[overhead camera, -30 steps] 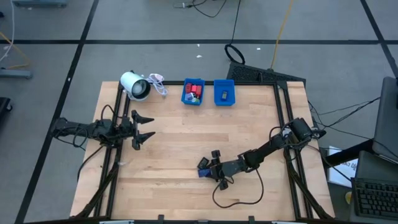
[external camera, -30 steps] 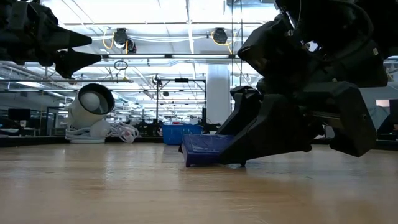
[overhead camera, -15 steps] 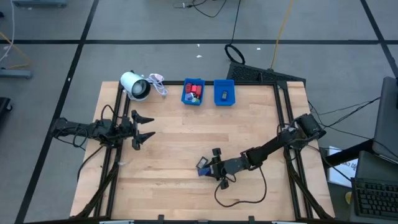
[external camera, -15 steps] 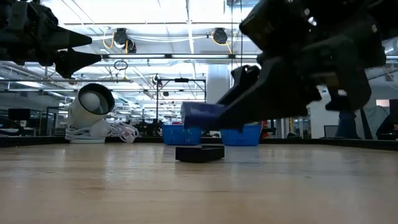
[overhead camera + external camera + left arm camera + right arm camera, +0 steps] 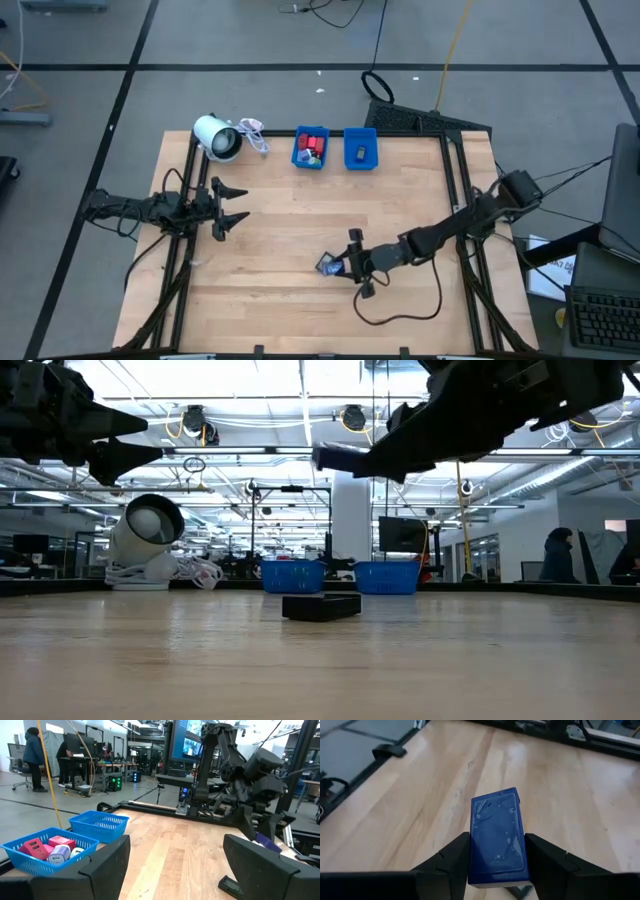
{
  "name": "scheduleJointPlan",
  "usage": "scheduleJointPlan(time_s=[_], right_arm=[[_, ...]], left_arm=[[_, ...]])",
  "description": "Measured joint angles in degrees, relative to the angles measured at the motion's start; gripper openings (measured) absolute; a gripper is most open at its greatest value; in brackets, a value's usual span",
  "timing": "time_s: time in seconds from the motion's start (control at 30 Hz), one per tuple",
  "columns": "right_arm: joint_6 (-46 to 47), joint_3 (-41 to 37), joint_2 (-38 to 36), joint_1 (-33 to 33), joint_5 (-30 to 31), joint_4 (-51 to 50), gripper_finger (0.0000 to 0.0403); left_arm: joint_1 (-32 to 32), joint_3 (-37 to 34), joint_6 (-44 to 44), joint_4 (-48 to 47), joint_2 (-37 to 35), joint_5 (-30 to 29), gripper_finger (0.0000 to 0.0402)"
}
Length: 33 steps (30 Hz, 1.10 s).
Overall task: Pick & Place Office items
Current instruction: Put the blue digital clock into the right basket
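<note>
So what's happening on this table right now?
The right gripper is clamped on a small blue block and holds it in the air above the near middle of the table. A flat dark piece lies on the wood below it. The left gripper waits open over the table's left side. At the far edge sit two blue bins, one with several coloured pieces in it, and a white lamp beside them.

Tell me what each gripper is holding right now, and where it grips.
The right gripper is shut on a blue block, its fingers pinching the block's two long sides at the near end, lifted off the table. The left gripper is open and holds nothing.
</note>
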Motion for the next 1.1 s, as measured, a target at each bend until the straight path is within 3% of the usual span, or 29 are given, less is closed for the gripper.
scheduleJointPlan(time_s=[0.47, 1.1], right_arm=[[0.2, 0.0, -4.3, -1.8, -0.1, -3.0, 0.0162], [2.6, 0.0, -4.3, -10.6, -0.2, -3.0, 0.0163]], left_arm=[[0.0, 0.0, 0.0, 0.0, 0.0, 0.0, 0.0324], [0.0, 0.0, 0.0, 0.0, 0.0, 0.0, 0.0324]])
